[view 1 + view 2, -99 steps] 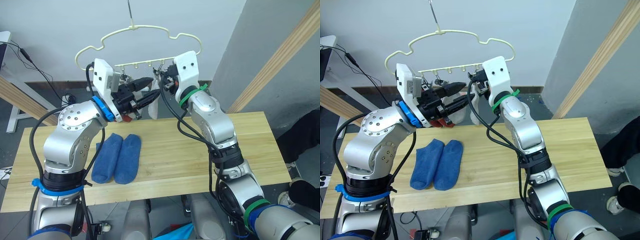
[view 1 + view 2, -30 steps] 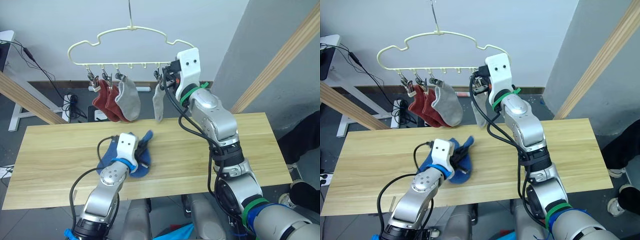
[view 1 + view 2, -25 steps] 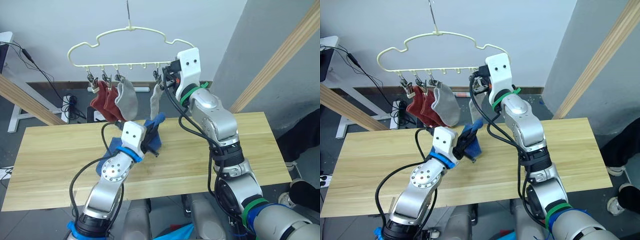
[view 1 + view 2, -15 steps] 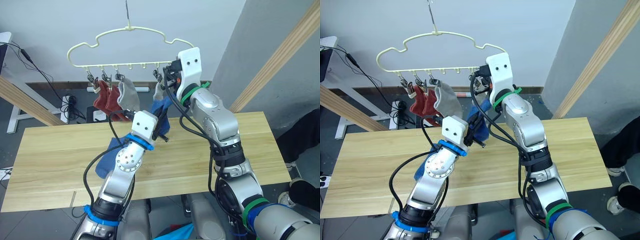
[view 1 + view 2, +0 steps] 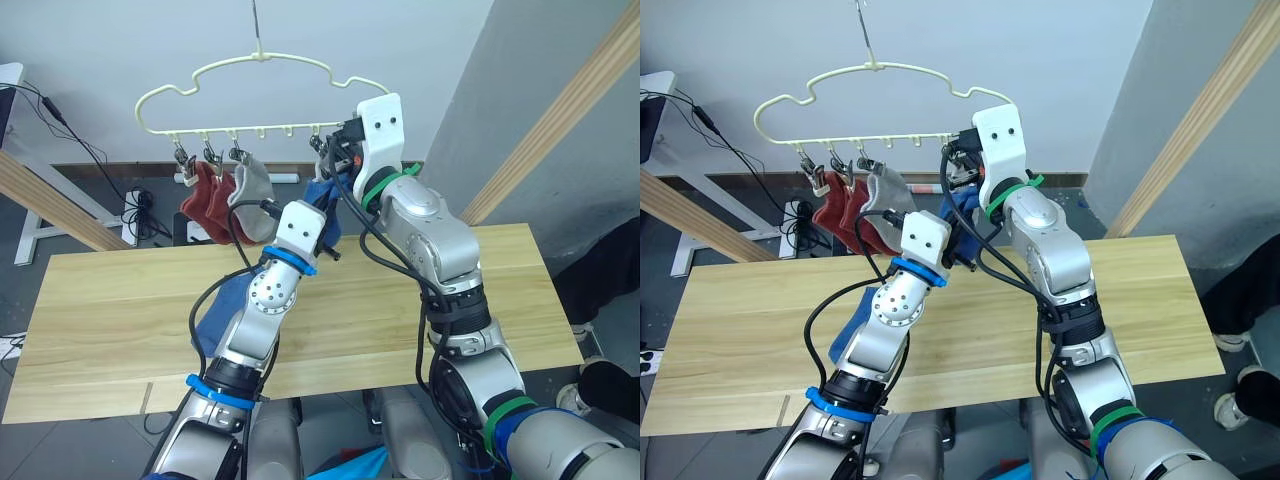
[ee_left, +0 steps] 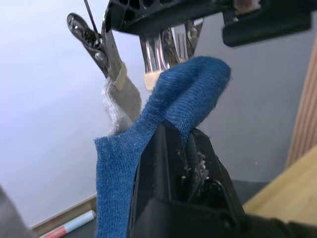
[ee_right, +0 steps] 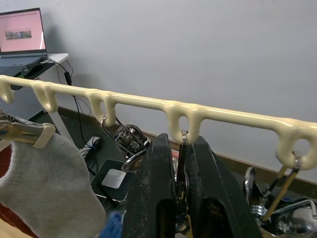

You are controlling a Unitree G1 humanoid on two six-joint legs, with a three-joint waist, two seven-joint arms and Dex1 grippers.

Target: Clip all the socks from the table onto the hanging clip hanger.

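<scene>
Raised above the wooden counter (image 5: pixel 120 290), the left tool (image 6: pixel 185 141) pinches a blue sock (image 6: pixel 163 106) just under the clip hanger (image 5: pixel 262 62), beside a hanging grey sock (image 5: pixel 252 190) and two rust red socks (image 5: pixel 205 200). The right tool (image 7: pixel 182 148) is pressed together on a metal clip (image 7: pixel 184 135) at the hanger's bar. The second blue sock (image 5: pixel 222 305) lies largely hidden behind the left arm; cables and a laptop (image 7: pixel 21 30) sit behind.
</scene>
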